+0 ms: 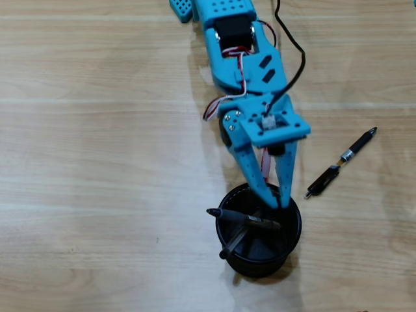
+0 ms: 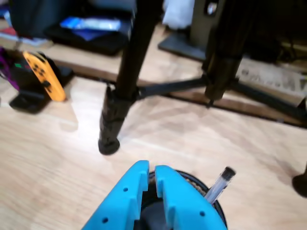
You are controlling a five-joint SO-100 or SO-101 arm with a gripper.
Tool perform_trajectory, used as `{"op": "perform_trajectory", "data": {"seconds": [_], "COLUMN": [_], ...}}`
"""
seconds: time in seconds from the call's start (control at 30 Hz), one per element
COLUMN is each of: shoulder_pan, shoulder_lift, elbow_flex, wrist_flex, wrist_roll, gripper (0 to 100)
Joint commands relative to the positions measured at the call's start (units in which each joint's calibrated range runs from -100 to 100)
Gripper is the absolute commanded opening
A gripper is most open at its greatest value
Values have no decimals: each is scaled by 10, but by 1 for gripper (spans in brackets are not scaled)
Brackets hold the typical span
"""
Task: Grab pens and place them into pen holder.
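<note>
My gripper (image 1: 281, 203) hangs over the holder (image 1: 260, 260), tips at its far rim; in the wrist view the fingers (image 2: 125, 191) stand nearly shut with a thin gap and I see nothing between them; inside the cup lean at least two pens (image 1: 244, 218), one clear pen (image 2: 219, 184) just right of the fingers; a black pen (image 1: 343, 161) lies on the table (image 1: 97, 162) to the right overhead, apart from the cup; beyond stand tripod legs (image 2: 120, 100).
</note>
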Motion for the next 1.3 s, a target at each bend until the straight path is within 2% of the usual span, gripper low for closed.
{"op": "perform_trajectory", "data": {"seconds": [0.0,0.3,0.57,0.77,0.83,1.07,1.13,1.27], "shoulder_pan": [-15,-28,-37,-39,-37,-60,-80,-119], "shoulder_lift": [-127,-358,-584,-689,-703,-683,-658,-610], "elbow_flex": [24,226,467,599,612,538,534,514], "wrist_flex": [38,280,287,288,297,541,555,546], "wrist_roll": [1,1,-2,0,1,-2,-5,-55], "gripper": [2,2,2,2,2,2,2,2]}}
